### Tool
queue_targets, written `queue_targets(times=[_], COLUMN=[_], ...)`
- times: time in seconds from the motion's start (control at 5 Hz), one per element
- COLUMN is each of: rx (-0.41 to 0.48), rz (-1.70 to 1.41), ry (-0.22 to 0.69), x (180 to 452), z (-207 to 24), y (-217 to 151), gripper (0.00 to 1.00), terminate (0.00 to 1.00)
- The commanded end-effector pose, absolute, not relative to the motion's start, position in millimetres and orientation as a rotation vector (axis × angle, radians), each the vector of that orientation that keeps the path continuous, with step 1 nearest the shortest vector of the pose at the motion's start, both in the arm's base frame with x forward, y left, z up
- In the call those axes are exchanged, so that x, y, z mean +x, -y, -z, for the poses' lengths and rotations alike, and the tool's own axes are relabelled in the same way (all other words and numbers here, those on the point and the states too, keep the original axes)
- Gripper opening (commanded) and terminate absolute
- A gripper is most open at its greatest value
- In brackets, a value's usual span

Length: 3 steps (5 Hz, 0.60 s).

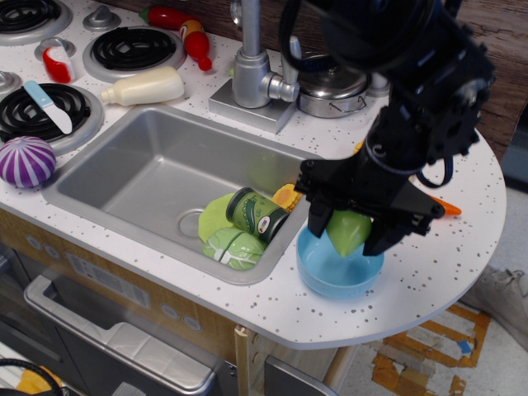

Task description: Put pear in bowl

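1. Black end effector (350, 232) is clamped on the small smooth light-green plastic pear (348, 229), one finger on each side of it.
2. Pear hangs directly above the round, shallow light-blue plastic bowl (318, 269), which sits near the front right edge of the white speckled surface (429, 264), just beside the grey sink (157, 165).
3. Carrying looks finished; the step in hand is placement.
4. Next move likely calls for a slight descent, then parting the fingers so the pear drops inside the rim.
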<state>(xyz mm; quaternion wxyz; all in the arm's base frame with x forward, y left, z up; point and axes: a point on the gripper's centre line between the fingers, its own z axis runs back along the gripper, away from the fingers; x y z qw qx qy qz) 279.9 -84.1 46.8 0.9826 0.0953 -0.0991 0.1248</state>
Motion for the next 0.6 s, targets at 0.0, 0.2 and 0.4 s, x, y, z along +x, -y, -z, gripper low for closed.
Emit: queue_targets(times=[0.0,0.2,0.4], rx=[0.144,0.144,0.144], rz=[-0.268,-0.268,-0.268], ry=[0.276,0.276,0.276], x=[285.8,285.8,285.8], z=[-63.5,-63.5,-63.5], y=[85.9,85.9,85.9], gripper=[1.0,1.0,1.0], terminate=[0.0,0.0,1.0])
